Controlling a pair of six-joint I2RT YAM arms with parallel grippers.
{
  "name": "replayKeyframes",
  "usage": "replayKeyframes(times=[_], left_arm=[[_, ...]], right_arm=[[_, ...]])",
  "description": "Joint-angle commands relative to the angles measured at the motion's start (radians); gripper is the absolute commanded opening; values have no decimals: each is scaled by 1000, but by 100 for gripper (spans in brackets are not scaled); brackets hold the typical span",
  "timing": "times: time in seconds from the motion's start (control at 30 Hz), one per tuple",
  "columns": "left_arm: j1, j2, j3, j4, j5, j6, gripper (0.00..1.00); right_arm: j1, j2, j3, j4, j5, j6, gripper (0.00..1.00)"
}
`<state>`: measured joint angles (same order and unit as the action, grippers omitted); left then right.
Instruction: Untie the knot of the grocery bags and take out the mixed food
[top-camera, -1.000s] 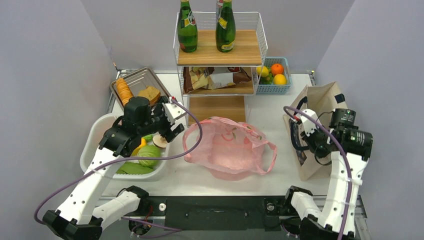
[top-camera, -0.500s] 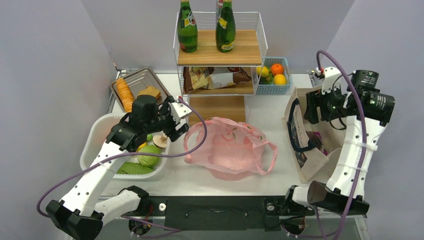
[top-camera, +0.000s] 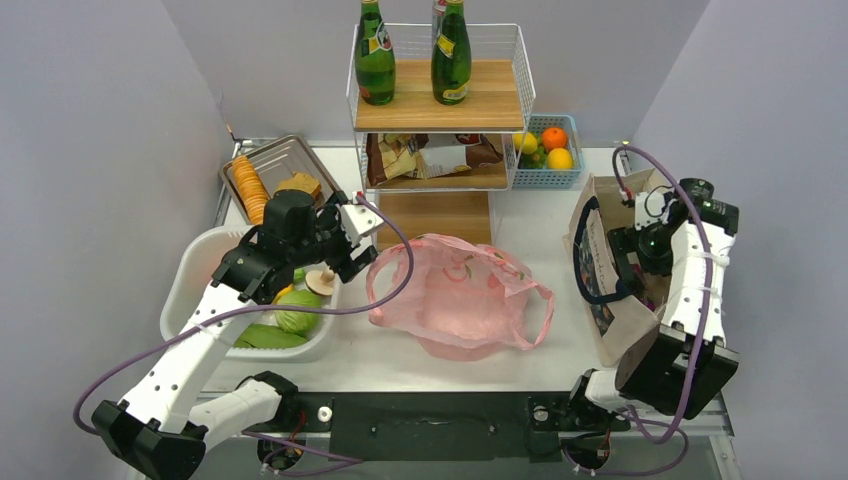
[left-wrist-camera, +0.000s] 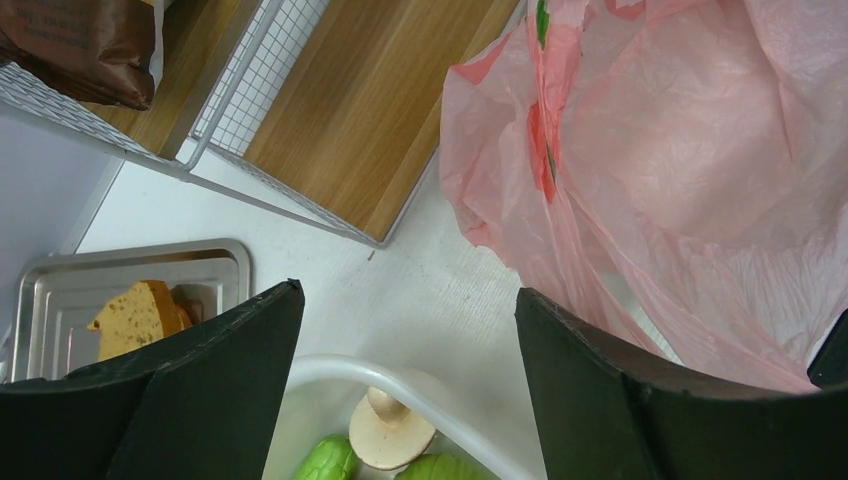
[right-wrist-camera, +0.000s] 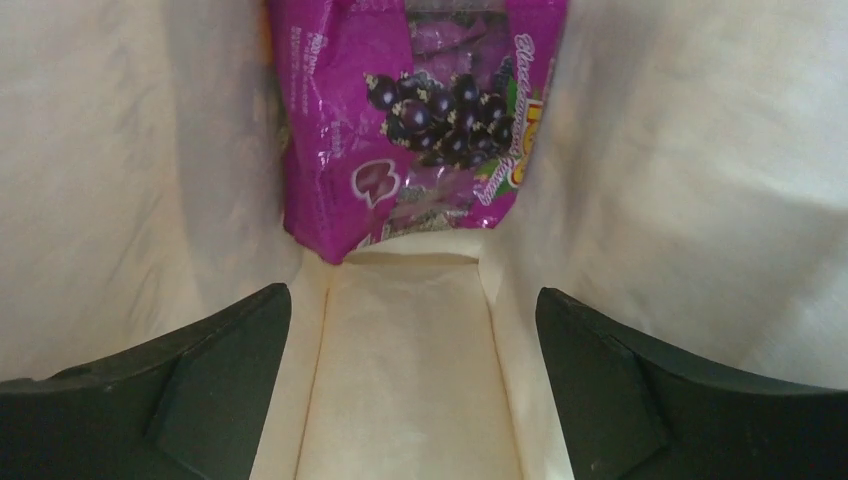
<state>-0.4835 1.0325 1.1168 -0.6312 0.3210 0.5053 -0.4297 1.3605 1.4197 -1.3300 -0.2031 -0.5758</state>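
The pink grocery bag (top-camera: 460, 295) lies slumped mid-table with its mouth slack. Its loop handles (top-camera: 535, 310) lie loose, and no knot shows. My left gripper (top-camera: 352, 245) (left-wrist-camera: 410, 300) hangs open and empty over the right rim of the white tub (top-camera: 195, 270), just left of the bag. The tub holds a tan mushroom (left-wrist-camera: 390, 432) (top-camera: 321, 281), a lemon (top-camera: 280, 292) and green vegetables (top-camera: 298, 312). My right gripper (right-wrist-camera: 412, 300) is open inside the beige tote (top-camera: 640, 200). A purple snack packet (right-wrist-camera: 420, 110) lies past its fingertips, untouched.
A wire shelf rack (top-camera: 440, 100) stands behind the bag, with two green bottles (top-camera: 375, 55) on top and snack bags below. A blue fruit basket (top-camera: 548, 150) sits to its right. A metal tray (top-camera: 275, 175) of crackers and bread lies at back left.
The right arm rose above the tote, then dropped into it, and its jaws went from shut to open. The left gripper shifted slightly right towards the bag, still open.
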Motion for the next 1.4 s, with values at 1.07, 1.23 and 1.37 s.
replayKeyframes(times=[1.07, 1.23, 1.37], left_arm=[[-4, -51, -17, 9, -21, 47, 76], [-4, -54, -14, 13, -20, 43, 77], [-4, -52, -9, 23, -18, 41, 78]], right_arm=[[8, 60, -106, 163, 7, -34, 0], [-9, 11, 22, 84, -89, -9, 0], [-17, -9, 113, 39, -150, 4, 0]])
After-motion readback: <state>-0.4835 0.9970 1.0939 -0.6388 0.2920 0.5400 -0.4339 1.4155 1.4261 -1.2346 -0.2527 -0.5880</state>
